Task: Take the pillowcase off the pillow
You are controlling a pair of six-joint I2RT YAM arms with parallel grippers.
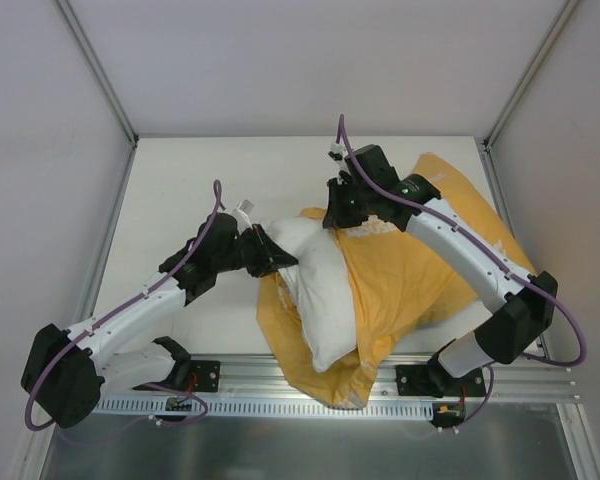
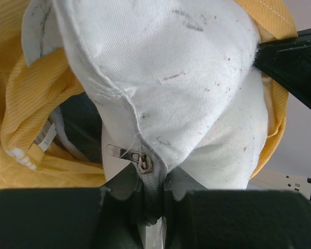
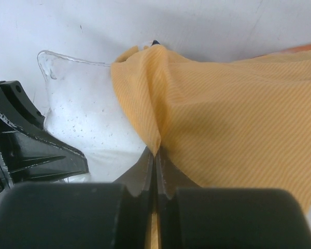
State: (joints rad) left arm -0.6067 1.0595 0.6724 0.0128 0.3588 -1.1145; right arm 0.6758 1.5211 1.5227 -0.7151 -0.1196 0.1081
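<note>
Mustard pillowcase (image 1: 400, 280) bears white lettering, too small to read.

You're looking at a mustard-yellow cloth pillowcase (image 3: 233, 119) in a thin, matt weave with fine ribbed stripes. The plain white stuffed pillow (image 2: 186, 78) has a coarser twill cloth, matt and flecked with dark lint, and a small shiny metal zip pull (image 2: 144, 162). Your left end effector (image 2: 154, 181) and right end effector (image 3: 155, 161) have matt black plastic fingers. The white surface (image 1: 230, 170) looks smooth and matt. The silver rail (image 1: 250, 372) along its near edge is brushed metal.
</note>
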